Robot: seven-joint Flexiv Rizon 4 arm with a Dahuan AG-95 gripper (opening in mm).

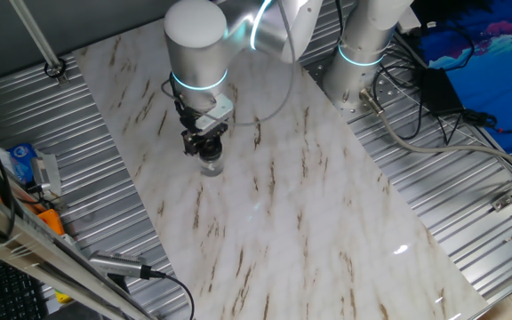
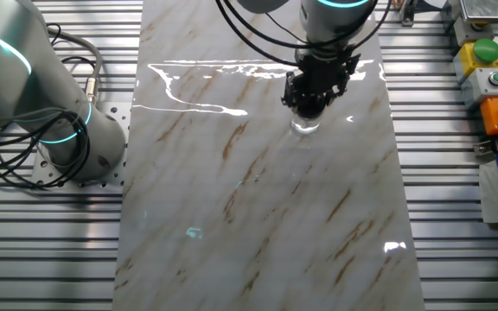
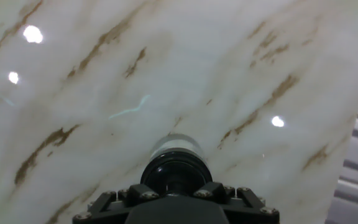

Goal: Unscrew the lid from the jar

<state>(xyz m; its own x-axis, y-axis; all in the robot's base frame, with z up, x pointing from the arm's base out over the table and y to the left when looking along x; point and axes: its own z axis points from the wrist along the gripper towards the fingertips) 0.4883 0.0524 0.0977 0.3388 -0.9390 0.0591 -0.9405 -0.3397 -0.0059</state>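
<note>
The jar (image 1: pixel 210 165) is small, with a clear whitish body, and stands upright on the marble tabletop (image 1: pixel 292 204). It also shows in the other fixed view (image 2: pixel 305 127) and in the hand view (image 3: pixel 176 144). Its black lid (image 3: pixel 176 169) sits on top. My gripper (image 1: pixel 205 148) comes straight down onto the jar, with its fingers (image 3: pixel 139 193) pressed against both sides of the lid. The gripper also shows in the other fixed view (image 2: pixel 309 105) and the hand view (image 3: pixel 176 190). The gripper body hides the lid's near edge.
My robot arm's base (image 1: pixel 363 53) stands at the table's far edge, with cables (image 1: pixel 416 124) beside it. A button box (image 2: pixel 491 78) and orange and blue items (image 1: pixel 25 169) lie on the ribbed metal surround.
</note>
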